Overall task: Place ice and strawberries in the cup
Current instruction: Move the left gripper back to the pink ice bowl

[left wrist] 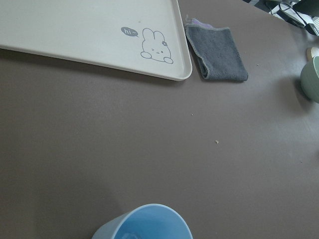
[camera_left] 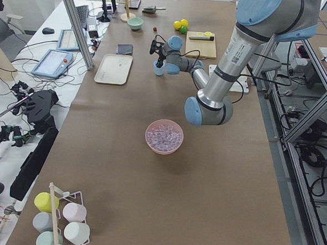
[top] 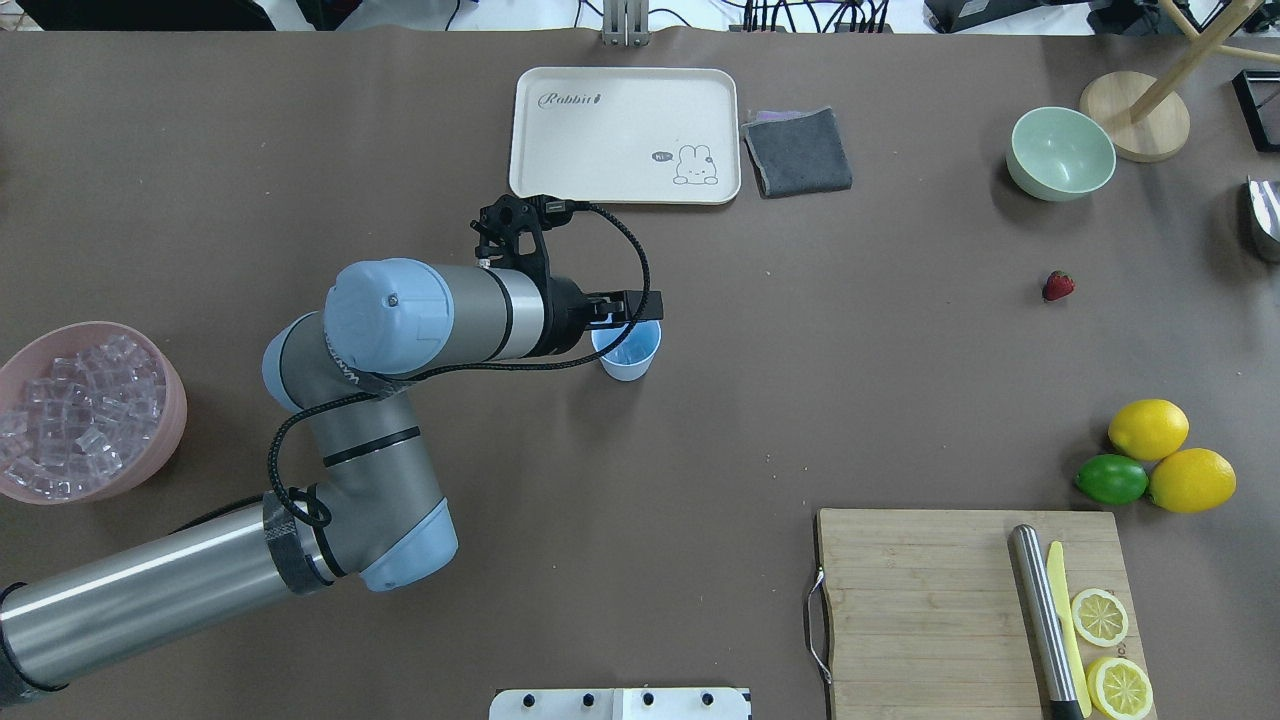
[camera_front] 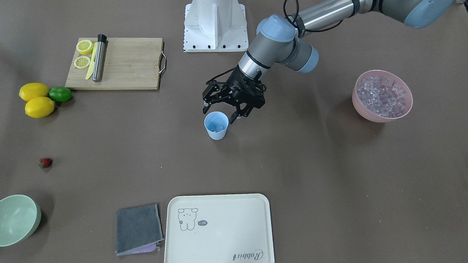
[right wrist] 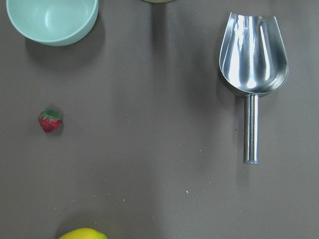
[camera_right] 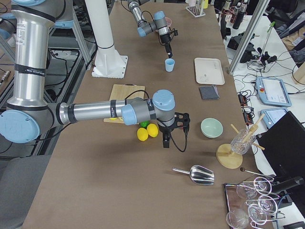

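Note:
The light blue cup (camera_front: 216, 125) stands upright mid-table with a few clear ice cubes (camera_front: 218, 128) in its bottom. My left gripper (camera_front: 219, 112) hangs open just above the cup's rim, nothing between its fingers. The left wrist view shows only the cup's rim (left wrist: 144, 224) at the bottom edge. More ice (camera_front: 382, 95) fills the pink bowl (camera_front: 360, 106) off to my left. The strawberry (camera_front: 45, 162) lies alone on the table far to my right, also visible as strawberry (right wrist: 50, 121). My right gripper (camera_right: 165, 142) hovers beside the lemons; it is open.
A cutting board (camera_front: 124, 62) holds lemon halves, a knife and a steel muddler. Two lemons (camera_front: 36, 100) and a lime (camera_front: 60, 94) lie beside it. A pale green bowl (camera_front: 16, 219), grey cloth (camera_front: 138, 228), cream tray (camera_front: 219, 226) and metal scoop (right wrist: 251, 59) sit along the far side.

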Motion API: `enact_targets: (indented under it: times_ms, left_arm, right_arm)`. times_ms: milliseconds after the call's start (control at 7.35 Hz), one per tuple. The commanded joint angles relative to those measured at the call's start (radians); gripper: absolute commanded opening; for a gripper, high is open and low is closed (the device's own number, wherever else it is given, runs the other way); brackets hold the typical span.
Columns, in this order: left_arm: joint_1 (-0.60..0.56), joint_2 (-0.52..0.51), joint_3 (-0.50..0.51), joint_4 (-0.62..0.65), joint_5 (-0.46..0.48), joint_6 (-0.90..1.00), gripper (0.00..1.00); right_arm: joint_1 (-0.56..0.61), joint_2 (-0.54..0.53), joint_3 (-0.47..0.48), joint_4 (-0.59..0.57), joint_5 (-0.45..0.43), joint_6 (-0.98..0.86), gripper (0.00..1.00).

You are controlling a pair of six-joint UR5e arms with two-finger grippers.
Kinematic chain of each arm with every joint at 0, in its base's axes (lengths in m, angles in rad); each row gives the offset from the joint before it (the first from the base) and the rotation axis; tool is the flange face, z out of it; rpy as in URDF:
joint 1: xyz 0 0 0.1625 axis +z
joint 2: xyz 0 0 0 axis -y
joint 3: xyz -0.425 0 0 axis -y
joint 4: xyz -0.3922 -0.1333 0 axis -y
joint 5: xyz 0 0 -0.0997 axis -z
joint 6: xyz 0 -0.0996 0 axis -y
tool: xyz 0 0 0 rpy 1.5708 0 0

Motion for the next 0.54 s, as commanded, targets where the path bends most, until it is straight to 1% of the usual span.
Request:
enact_targets:
  times_ms: [0, 136, 272, 408]
  left_arm:
    - [-0.034, 0.06, -0.064, 0.054, -0.065, -0.009, 0.97]
    - [-0.097, 0.092, -0.124, 0.165, -0.153, 0.001, 0.97]
    - [-0.144, 0.135, -0.203, 0.294, -0.189, 0.047, 0.97]
    - [-0.149, 0.186, -0.294, 0.415, -0.189, 0.166, 0.98]
  right_arm:
    - [0.0, -0.002, 0.0, 0.0, 0.0, 0.002, 1.0]
    - [0.0, -0.002, 0.0, 0.0, 0.0, 0.002, 1.0]
    - [0.0, -0.002, 0.0, 0.0, 0.0, 0.002, 1.0]
    - [0.0, -0.002, -0.002, 0.0, 0.0, 0.002, 1.0]
